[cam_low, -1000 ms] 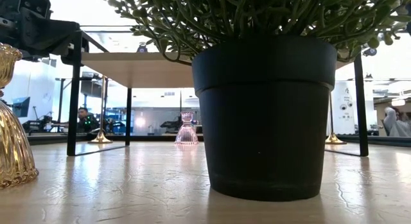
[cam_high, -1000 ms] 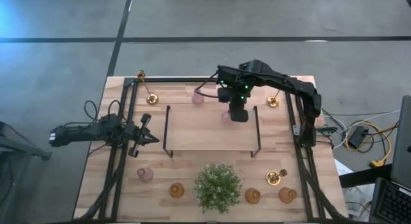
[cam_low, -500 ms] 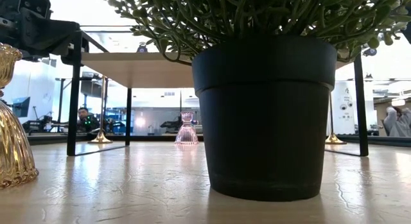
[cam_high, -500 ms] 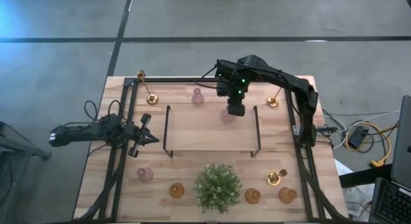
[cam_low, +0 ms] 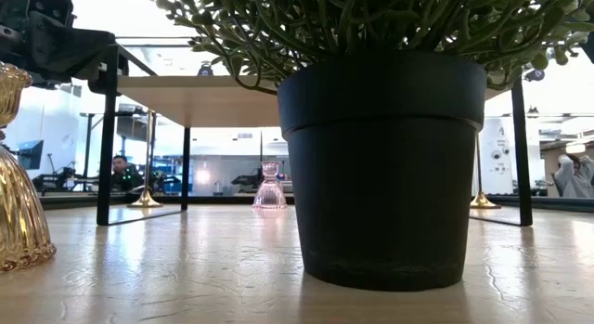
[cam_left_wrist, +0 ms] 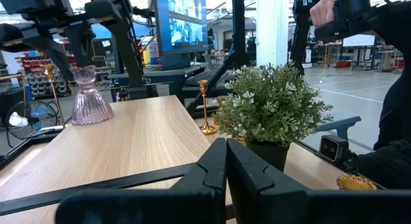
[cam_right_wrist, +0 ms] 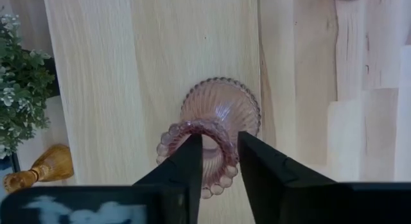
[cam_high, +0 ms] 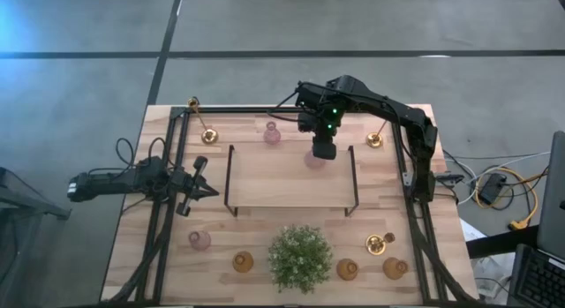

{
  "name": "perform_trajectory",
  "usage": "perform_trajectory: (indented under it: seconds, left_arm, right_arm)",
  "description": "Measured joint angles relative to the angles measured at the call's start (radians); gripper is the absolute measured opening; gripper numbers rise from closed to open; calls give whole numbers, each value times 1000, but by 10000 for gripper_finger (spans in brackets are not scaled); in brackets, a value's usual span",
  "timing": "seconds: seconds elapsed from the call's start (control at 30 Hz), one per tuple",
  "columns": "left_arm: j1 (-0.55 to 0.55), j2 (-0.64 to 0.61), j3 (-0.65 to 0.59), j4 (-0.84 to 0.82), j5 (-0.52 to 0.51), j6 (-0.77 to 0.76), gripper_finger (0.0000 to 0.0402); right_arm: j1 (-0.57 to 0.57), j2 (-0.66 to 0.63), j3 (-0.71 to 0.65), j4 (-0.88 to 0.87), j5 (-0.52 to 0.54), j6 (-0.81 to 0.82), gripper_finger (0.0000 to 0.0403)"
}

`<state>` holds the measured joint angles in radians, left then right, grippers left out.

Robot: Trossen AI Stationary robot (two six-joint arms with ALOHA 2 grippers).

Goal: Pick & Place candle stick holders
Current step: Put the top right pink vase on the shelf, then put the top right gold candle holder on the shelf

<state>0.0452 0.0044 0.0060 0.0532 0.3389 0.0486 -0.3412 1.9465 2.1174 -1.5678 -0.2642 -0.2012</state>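
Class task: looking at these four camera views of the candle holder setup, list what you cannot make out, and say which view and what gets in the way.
- High view: pink ribbed glass candle holder on the wooden shelf, mostly covered by the right gripper.
- Low view: black plant pot blocks the table behind.
- Low view: amber glass holder, cut by the edge.

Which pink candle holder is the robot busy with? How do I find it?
Find the raised wooden shelf mid-table. At its far edge, under the right gripper, stands a pink glass candle holder. It is the only holder on the shelf; every other one sits on the table.
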Motion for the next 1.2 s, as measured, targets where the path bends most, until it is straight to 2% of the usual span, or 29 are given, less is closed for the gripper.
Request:
perform_trajectory:
  seconds: [0.7,0.9,1.1,1.2]
  left_arm:
    - [0,0,0,0,0,0,12]
    - [0,0,0,0,0,0,12]
    - [0,0,0,0,0,0,12]
    - [0,0,0,0,0,0,12]
  right_arm:
    - [4,-31,0,12,-7,22,167]
    - [5,-98,2,2,-7,38,175]
    - [5,-197,14,-1,8,120,163]
    - [17,-267,-17,-1,82,191,153]
